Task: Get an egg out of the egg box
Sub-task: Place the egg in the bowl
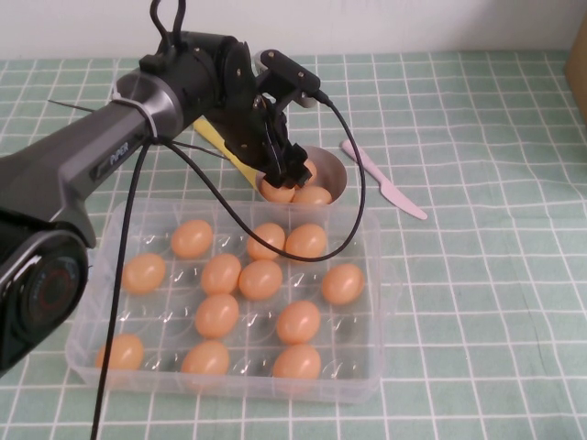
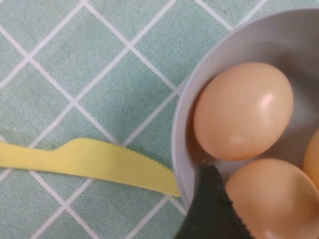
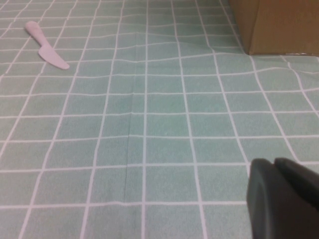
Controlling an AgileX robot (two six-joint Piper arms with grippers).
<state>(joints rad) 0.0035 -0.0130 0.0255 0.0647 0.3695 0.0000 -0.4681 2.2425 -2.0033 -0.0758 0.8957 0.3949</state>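
The clear plastic egg box (image 1: 229,390) sits near the table's front and holds several orange-tan eggs (image 1: 261,280). Behind it stands a small grey bowl (image 1: 332,174) with three more eggs. My left gripper (image 1: 284,174) hovers above this bowl, open, over one egg (image 2: 274,199) that lies on the bowl's bottom. One black finger (image 2: 209,209) shows beside that egg, above the bowl's wall (image 2: 182,129); the other finger is out of view. A second egg (image 2: 241,112) lies just beyond it. My right gripper (image 3: 273,167) is shut, over bare tablecloth and outside the high view.
A yellow plastic knife (image 2: 89,162) lies beside the bowl under the left arm. To the right of the bowl is a pink plastic knife (image 1: 385,183). A cardboard box (image 3: 274,25) stands at the far right. A green checked cloth covers the table.
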